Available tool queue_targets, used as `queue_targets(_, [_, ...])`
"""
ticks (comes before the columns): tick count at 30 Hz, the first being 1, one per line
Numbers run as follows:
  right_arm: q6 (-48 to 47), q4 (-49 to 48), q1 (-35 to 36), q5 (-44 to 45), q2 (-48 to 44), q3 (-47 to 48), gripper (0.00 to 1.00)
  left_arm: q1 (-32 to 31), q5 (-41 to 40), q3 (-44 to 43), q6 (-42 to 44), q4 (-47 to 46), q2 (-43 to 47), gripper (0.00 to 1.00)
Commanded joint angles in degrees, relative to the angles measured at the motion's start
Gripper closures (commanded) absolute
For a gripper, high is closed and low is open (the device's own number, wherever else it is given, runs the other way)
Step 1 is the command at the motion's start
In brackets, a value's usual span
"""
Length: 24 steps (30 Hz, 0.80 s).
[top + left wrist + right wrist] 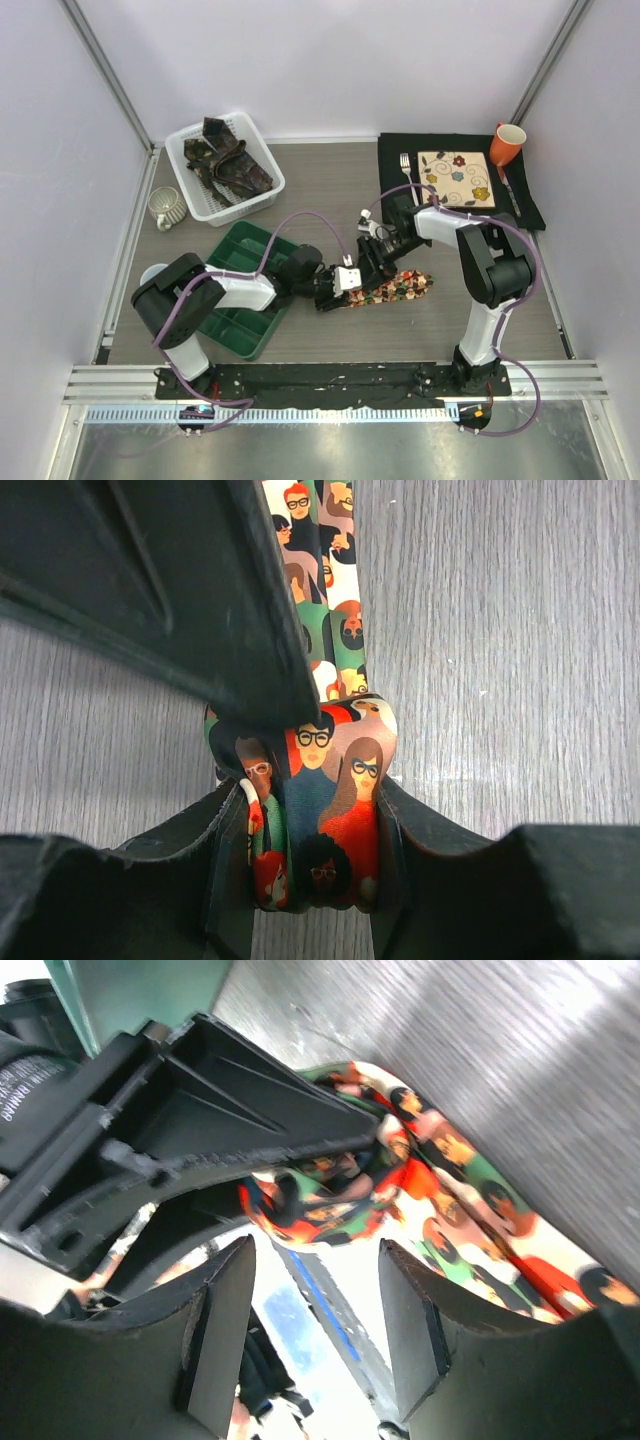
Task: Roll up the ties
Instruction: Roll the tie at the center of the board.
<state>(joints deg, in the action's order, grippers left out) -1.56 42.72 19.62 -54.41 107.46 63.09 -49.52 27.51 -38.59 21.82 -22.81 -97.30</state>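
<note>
**Left hand pinches the rolled end of the bright tie while the right hand stands partly open just beside it.**
The long narrow red-orange tie printed with cartoon faces lies flat on the grey wood-grain desk, in front of the arms and near the middle. Its near end is curled into a small roll. The left hand is closed on that roll, one finger on each side. The right hand stands partly open with nothing between its fingers, the roll just past their tips. The dark patterned ties lie heaped in the white plastic basket at the far left, well apart.
</note>
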Motion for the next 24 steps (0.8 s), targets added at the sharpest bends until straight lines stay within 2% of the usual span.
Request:
queue_targets(1, [5.86,-5.18,1.83,-2.8,-2.08,-1.3,0.42,-0.23,-2.55,-0.08,1.64,9.36,-0.7,0.69])
queue_targets(4, [7.71,-7.38,2.62,-2.1,-1.47,-1.57,0.44,-0.32,-2.63,-0.78,1.55,9.62,-0.97,0.68])
queue_targets(7, [7.28,-7.56,2.62,-1.58,0.02,-1.92,0.57,-0.32,-2.9,-1.14,1.2,9.71,-1.14,0.67])
queue_targets(8, [6.93,-7.39,2.62,-1.14,0.9,-2.18,0.7,-0.32,-2.9,-1.23,1.12,9.8,-1.14,0.65])
queue_targets(10, [5.61,-7.04,2.36,-0.17,1.96,-2.27,0.83,-0.32,-2.99,-1.31,0.85,9.89,-0.88,0.62])
queue_targets(11, [5.43,-6.86,1.83,-0.25,3.01,-2.44,0.99,-0.32,-2.99,-1.31,0.59,9.89,-0.7,0.57])
queue_targets(13, [3.16,-5.64,0.26,0.53,3.98,-2.36,0.99,-0.05,-1.59,-0.97,-0.29,9.28,0.52,0.52])
queue_targets(14, [2.19,-5.11,-0.28,0.71,4.94,-2.27,0.99,0.56,-0.45,-0.88,-0.73,9.01,1.05,0.45])
queue_targets(17, [-2.82,-2.47,-2.03,1.41,6.97,-2.01,0.99,0.65,2.28,-0.17,-1.96,7.25,3.34,0.33])
queue_targets(24, [-8.19,0.26,-3.97,0.18,12.94,-0.69,0.99,0.65,3.96,-1.4,-5.39,2.86,3.52,0.23])
